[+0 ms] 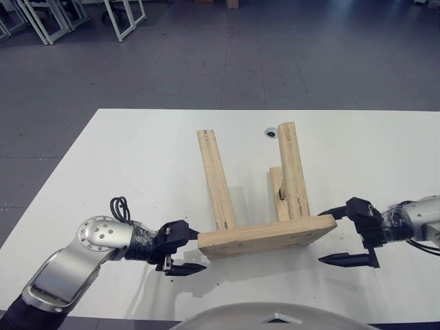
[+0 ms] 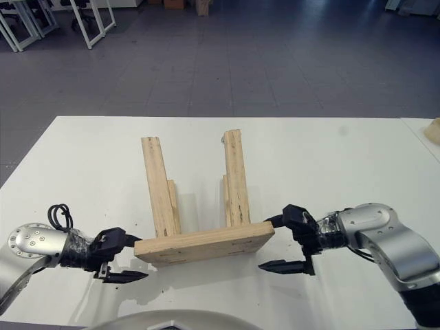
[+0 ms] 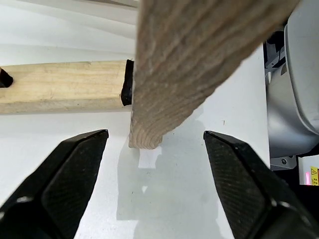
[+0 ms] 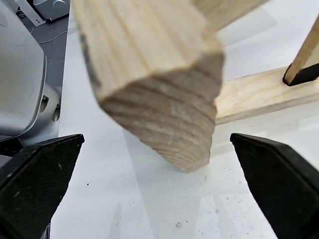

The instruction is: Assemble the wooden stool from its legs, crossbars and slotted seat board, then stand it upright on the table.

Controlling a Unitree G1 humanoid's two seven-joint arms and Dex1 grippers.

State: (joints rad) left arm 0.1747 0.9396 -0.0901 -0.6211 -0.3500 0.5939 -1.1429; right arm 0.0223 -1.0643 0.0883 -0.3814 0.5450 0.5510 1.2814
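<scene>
The scene was lit brightly and evenly from overhead. The white bench (image 1: 124, 158) was rendered bright, yet no harsh glare was produced on it. Soft, diffuse shadows were cast on it just beneath the left end effector (image 1: 187, 251) and the right end effector (image 1: 338, 236), and along the near edge of the seat board (image 1: 268, 236) between them. In the left wrist view, a pale shadow was thrown between the fingers (image 3: 70, 174), under the board's end. The floor (image 1: 275, 62) beyond both end effectors was seen dimmer than the bench.
</scene>
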